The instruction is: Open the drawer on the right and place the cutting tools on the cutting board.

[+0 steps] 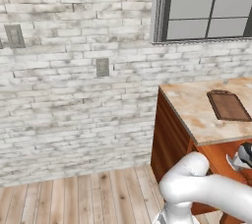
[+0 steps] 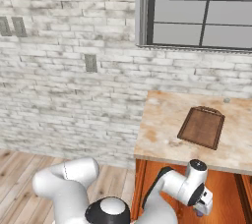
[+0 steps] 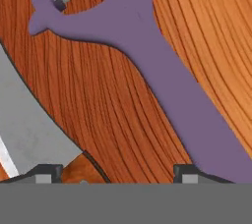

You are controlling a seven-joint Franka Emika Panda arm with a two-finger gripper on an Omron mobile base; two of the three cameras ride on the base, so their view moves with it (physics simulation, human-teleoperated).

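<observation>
A purple peeler (image 3: pixel 162 70) with a grey blade at its head lies on the orange-brown floor of the drawer (image 3: pixel 113 110). Left of it lies a knife with a broad grey blade (image 3: pixel 27 129) and a brown handle. My gripper (image 3: pixel 117 174) hovers just above them, open, one fingertip (image 3: pixel 189 174) by the peeler's handle, the other over the knife. It hangs low in front of the cabinet (image 2: pixel 202 204), below the counter (image 1: pixel 241 158). The dark brown cutting board (image 1: pixel 229 106) (image 2: pixel 202 127) lies bare on the pale countertop.
The marbled counter (image 2: pixel 162 120) ends at its left corner, with an orange-brown cabinet side (image 1: pixel 167 139) below. A white brick wall with outlets (image 1: pixel 102 67) and a dark-framed window (image 2: pixel 197 9) stands behind. Wooden floor (image 1: pixel 74 198) lies open to the left.
</observation>
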